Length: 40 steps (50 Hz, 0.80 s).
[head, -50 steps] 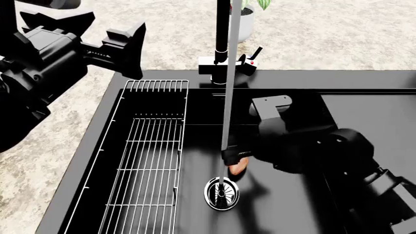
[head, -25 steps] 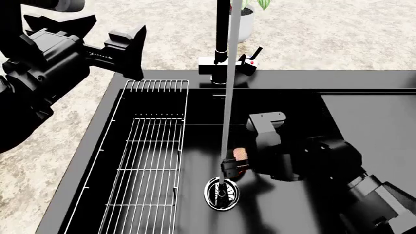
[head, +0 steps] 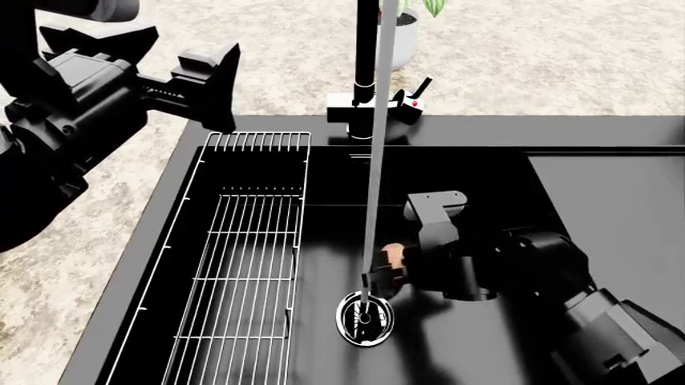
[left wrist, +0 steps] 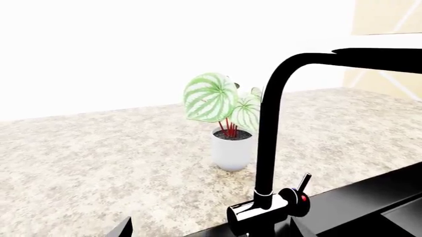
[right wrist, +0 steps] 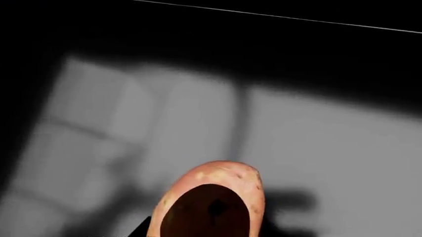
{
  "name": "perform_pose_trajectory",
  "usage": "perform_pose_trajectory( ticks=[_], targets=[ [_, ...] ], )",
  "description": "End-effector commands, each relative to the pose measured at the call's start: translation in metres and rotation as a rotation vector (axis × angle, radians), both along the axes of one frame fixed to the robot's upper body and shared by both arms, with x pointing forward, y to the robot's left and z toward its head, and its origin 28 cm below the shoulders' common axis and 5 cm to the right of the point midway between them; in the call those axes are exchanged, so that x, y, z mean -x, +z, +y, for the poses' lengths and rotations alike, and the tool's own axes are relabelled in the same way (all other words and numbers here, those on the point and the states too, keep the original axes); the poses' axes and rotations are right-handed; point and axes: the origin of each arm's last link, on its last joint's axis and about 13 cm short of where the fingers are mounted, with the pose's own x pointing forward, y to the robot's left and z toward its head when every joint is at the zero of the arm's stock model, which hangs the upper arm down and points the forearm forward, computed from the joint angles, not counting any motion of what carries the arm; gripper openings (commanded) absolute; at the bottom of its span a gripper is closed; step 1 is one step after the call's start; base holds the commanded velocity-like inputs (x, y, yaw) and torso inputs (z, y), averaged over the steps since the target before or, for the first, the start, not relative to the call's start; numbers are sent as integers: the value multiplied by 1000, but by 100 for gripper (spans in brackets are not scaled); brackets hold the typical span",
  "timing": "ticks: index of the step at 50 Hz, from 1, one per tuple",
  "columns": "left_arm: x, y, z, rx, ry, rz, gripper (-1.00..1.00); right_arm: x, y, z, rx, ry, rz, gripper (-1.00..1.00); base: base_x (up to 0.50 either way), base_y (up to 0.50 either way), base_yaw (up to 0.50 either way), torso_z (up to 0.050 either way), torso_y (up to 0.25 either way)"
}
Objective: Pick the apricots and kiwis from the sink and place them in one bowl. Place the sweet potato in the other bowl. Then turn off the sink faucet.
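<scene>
My right gripper (head: 387, 269) is low inside the black sink (head: 492, 160), shut on a pinkish-orange sweet potato (head: 393, 255) held just above the sink floor beside the chrome drain (head: 366, 318). In the right wrist view the sweet potato (right wrist: 224, 180) fills the gap between the jaws, with its shadow on the floor below. The sink faucet (head: 368, 80) stands at the back, its lever (head: 419, 88) bearing a red mark, and water (head: 376, 176) runs down to the drain. My left gripper (head: 176, 60) hovers open above the counter left of the faucet (left wrist: 267, 148). Kiwis and bowls are out of view.
A steel wire rack (head: 246, 257) fills the sink's left side. The flat black drainboard (head: 621, 208) lies to the right. A potted plant (left wrist: 228, 128) in a white pot stands on the speckled stone counter (left wrist: 99, 168) behind the faucet.
My right gripper has risen off the sink floor with the sweet potato and shifted slightly left and back. The left arm has barely moved.
</scene>
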Motion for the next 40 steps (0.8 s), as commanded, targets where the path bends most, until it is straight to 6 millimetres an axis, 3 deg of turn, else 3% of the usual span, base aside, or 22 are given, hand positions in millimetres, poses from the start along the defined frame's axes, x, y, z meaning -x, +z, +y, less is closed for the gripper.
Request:
perform_pose_trajectory(
  ticks=[1,8,18,29,40],
  targets=[
    [1,0,1,2,3,-1,100,2,5,3,5,14,-29,-100,0,0,0,0,0],
    [4,2,2,9,0,-10,100,-3,35,2,32,43,-158,-100,0,0,0,0,0],
    [10,7,4,15,-6,-26,100,11,78,7,71,112,-295,-100,0,0,0,0,0],
    [17,5,2,12,-19,-12,100,53,121,6,92,187,-396,-100,0,0,0,0,0],
    [24,1,2,19,-30,4,100,91,146,4,55,175,-565,-100,0,0,0,0,0]
  ],
)
